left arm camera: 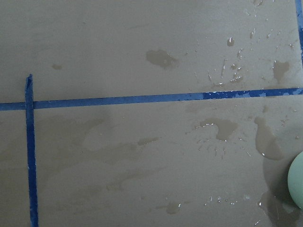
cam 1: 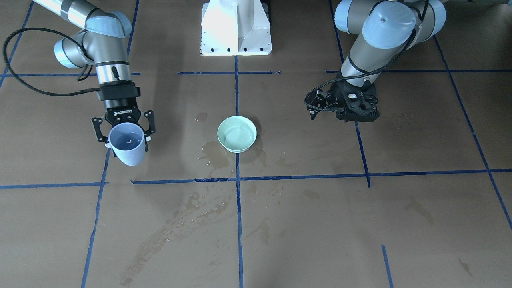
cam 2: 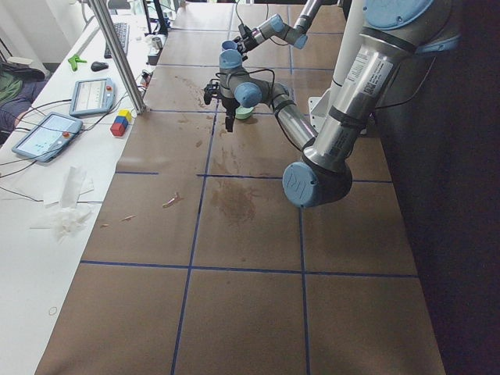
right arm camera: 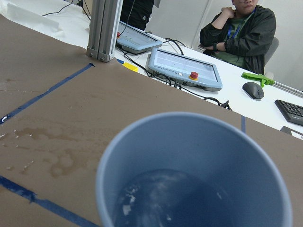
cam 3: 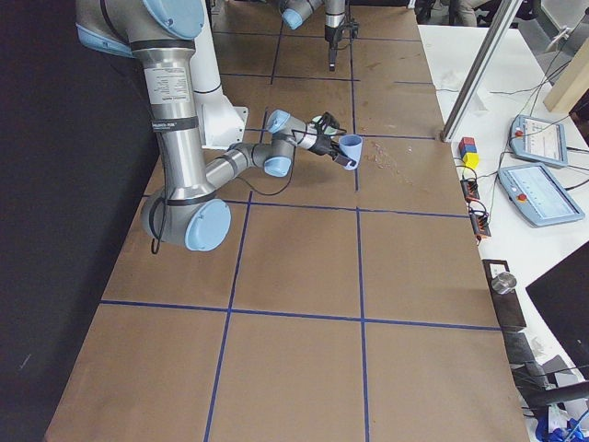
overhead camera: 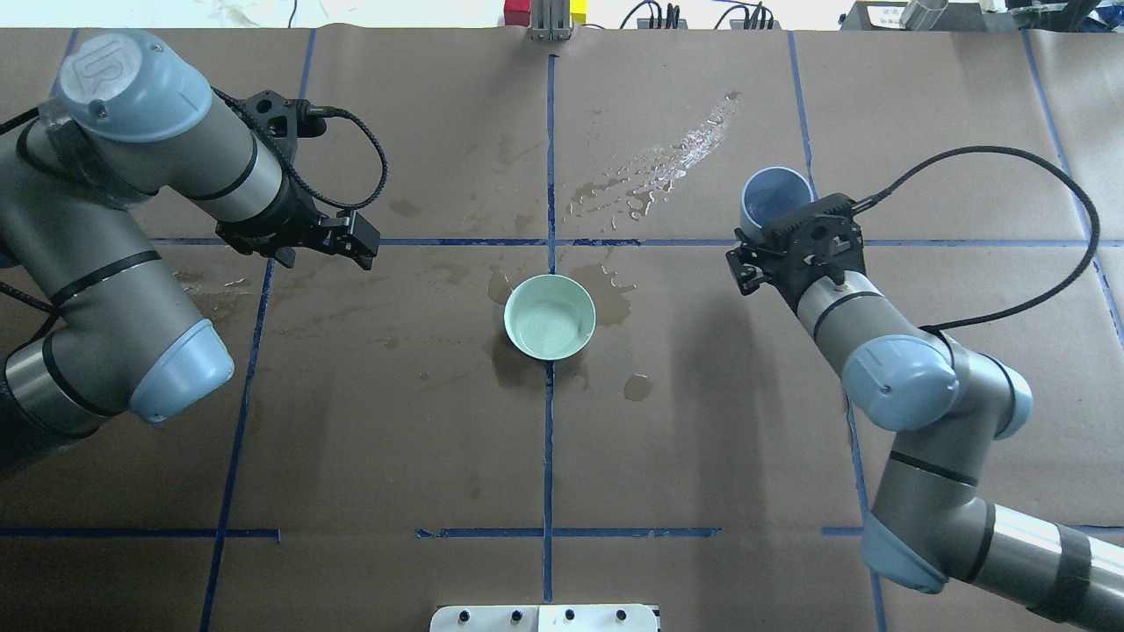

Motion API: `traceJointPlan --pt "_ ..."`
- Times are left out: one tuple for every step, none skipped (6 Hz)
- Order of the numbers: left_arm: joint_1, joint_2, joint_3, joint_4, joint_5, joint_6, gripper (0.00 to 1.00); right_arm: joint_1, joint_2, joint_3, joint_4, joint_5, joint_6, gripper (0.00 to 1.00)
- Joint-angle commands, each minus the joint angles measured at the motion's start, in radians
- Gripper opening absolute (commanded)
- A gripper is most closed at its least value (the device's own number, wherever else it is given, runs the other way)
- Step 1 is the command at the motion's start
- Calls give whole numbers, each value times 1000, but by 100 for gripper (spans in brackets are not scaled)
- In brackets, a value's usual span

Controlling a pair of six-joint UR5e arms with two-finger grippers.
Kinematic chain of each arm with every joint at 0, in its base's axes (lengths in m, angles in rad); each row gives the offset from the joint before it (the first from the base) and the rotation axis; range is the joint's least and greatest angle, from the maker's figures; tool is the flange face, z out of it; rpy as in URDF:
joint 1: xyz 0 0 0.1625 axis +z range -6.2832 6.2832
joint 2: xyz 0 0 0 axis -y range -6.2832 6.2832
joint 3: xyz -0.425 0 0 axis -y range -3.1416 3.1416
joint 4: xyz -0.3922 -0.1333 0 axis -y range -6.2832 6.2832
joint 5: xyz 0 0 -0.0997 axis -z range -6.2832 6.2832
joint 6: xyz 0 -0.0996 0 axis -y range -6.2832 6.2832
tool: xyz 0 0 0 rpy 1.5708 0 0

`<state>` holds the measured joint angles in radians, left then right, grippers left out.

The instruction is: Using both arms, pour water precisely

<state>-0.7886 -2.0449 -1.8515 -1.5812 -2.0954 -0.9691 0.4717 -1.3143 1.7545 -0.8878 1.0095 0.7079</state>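
Note:
My right gripper (cam 1: pixel 125 138) is shut on a pale blue cup (cam 1: pixel 127 145), held upright a little above the table, well to one side of the bowl. The cup also shows in the overhead view (overhead camera: pixel 773 197) and fills the right wrist view (right arm camera: pixel 194 179). Water (right arm camera: pixel 175 201) glistens at its bottom. A pale green bowl (cam 1: pixel 237 134) stands at the table's middle, with a faint sheen of water (overhead camera: pixel 550 320) inside. My left gripper (overhead camera: pixel 364 246) hangs empty on the other side of the bowl, its fingers wide open. The left wrist view shows only the bowl's edge (left arm camera: pixel 296 187).
Wet patches (cam 1: pixel 214 154) lie around the bowl, and a streak of drops (overhead camera: pixel 667 162) towards the far edge. Blue tape lines (cam 1: pixel 238 208) cross the brown paper. The white pedestal (cam 1: pixel 236 28) stands at the robot's side. An aluminium post (right arm camera: pixel 104 28), pendants and a seated operator (right arm camera: pixel 241 33) are beyond the table.

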Motion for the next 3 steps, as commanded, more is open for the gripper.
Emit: traceJointPlan --pt "0 0 0 1 0 0 100 -68 149 0 -264 -69 -2 0" --pt "0 0 0 0 0 0 100 -117 202 -4 -370 -144 -2 0" --pt "0 -1 0 0 -2 0 100 -143 236 -4 -510 -176 -2 0"
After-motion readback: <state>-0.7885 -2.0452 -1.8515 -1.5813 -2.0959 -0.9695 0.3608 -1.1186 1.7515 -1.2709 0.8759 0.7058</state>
